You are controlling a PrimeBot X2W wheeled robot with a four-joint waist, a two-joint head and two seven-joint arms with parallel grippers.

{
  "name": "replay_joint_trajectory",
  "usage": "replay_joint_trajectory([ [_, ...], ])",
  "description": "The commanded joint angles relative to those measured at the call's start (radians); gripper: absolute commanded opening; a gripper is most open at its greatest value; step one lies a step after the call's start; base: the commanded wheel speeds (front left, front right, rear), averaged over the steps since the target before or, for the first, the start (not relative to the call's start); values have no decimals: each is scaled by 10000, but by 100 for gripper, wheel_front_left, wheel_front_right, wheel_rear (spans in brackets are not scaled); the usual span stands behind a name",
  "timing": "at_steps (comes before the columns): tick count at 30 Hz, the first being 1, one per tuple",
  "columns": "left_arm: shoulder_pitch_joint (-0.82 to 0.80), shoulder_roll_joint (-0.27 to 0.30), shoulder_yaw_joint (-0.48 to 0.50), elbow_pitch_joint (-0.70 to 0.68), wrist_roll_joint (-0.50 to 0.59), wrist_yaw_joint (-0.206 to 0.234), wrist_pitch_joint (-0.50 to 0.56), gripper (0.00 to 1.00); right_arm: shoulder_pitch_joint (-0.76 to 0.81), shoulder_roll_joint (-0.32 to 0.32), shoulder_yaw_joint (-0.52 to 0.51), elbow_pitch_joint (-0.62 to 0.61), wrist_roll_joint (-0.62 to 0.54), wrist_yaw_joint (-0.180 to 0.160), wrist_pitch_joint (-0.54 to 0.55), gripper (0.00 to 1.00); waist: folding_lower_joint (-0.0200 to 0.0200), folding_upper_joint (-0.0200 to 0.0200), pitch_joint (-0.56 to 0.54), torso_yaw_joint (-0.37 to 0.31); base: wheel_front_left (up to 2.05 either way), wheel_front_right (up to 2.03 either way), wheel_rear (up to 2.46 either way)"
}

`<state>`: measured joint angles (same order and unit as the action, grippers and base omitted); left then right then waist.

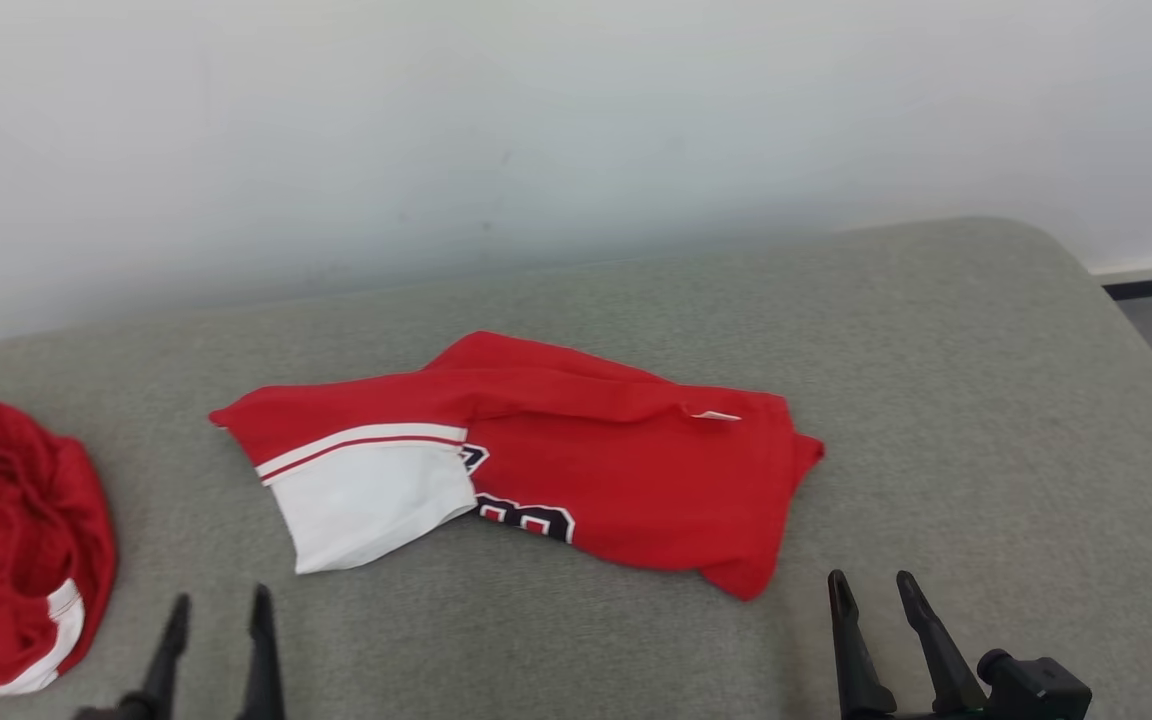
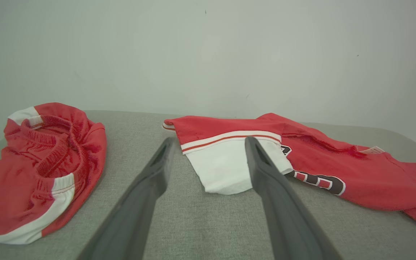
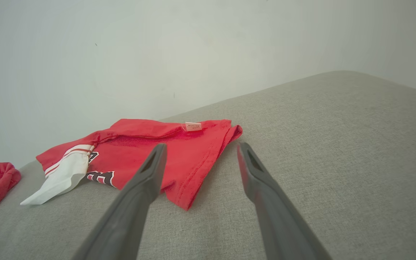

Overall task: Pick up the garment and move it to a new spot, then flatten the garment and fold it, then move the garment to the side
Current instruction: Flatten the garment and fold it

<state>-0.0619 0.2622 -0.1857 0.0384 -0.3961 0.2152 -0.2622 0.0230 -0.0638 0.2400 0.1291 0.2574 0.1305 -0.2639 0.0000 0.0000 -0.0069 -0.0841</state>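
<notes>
surface: grey upholstered cushion (image 1: pixel 936 400) | garment: red jersey (image 1: pixel 536 460), white sleeve, folded, lying mid-cushion | other: crumpled red garment (image 1: pixel 16 540) at far left, well apart | left gripper (image 1: pixel 221 597): fingers spread, empty, near the sleeve | right gripper (image 1: pixel 871 578): spread, empty, near jersey's corner

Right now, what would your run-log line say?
garment: lies on grey surface | left gripper: open, empty | right gripper: open, empty

Red garment (image 1: pixel 626 470), white sleeve, dark lettering, loosely folded, flat on the grey cushion (image 1: pixel 936 400)
</notes>
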Motion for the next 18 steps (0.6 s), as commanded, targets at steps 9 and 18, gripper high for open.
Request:
replay_joint_trajectory([
  [9,839,-1131,-199,-227,961,-548,-32,100,-940,83,-407,2095,1110,4,-5,100,0,0,-52,1335,0,0,0],
  [18,643,-1592,-659,-41,1666,-1021,-32,100,-2382,125,-1222,4254,2207,4,-5,100,0,0,116,2256,0,0,0],
])
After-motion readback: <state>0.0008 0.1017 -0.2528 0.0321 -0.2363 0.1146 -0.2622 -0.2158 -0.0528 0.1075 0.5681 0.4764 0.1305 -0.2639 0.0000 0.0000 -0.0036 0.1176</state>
